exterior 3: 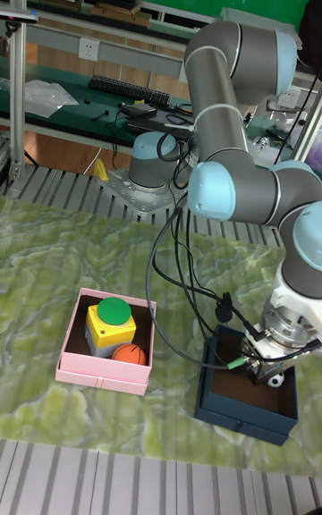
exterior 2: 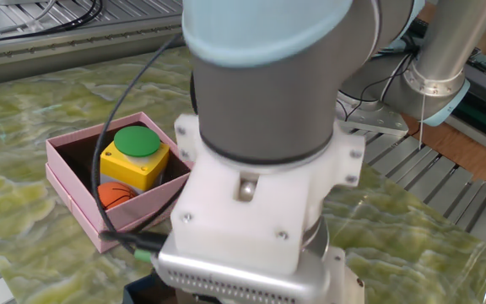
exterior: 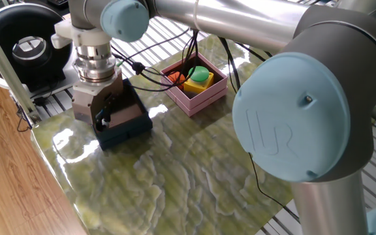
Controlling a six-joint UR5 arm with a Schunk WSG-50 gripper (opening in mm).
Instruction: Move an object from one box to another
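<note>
The arm bends down over the navy box, wrist vertical, claw reaching inside it; whether its fingers grip anything, I cannot tell.

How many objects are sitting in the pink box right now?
2 in the pink box: a yellow block with a green button, and an orange ball touching its front corner. Anything beneath them would be hidden.

- Bright, even overhead light throughout.
- White glare patches on the glossy green table toward nine o'clock.
- The nearest arm joint looms soft and blurred.
</note>
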